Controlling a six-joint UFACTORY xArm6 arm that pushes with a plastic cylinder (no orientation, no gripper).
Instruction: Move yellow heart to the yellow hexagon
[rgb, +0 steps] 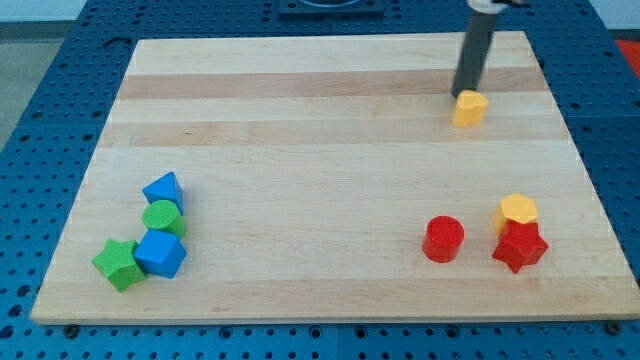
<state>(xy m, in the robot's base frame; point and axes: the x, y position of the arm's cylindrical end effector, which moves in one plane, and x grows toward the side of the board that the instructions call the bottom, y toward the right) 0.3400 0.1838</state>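
My tip (462, 95) stands on the wooden board (300, 120) at about two o'clock from the board's centre, touching the top-left edge of the yellow heart (470, 108). The rod has no jaws and grasps nothing; it only rests against the heart. At five o'clock from the heart, well apart, sits the yellow hexagon (516, 211), touching the red star (520, 246) just beneath it. The red cylinder (443, 239) stands near, at nine o'clock from the star. At the board's eight o'clock lies a touching cluster: blue triangular block (163, 190), green cylinder (161, 216), blue cube-like block (160, 253), green star (118, 264).
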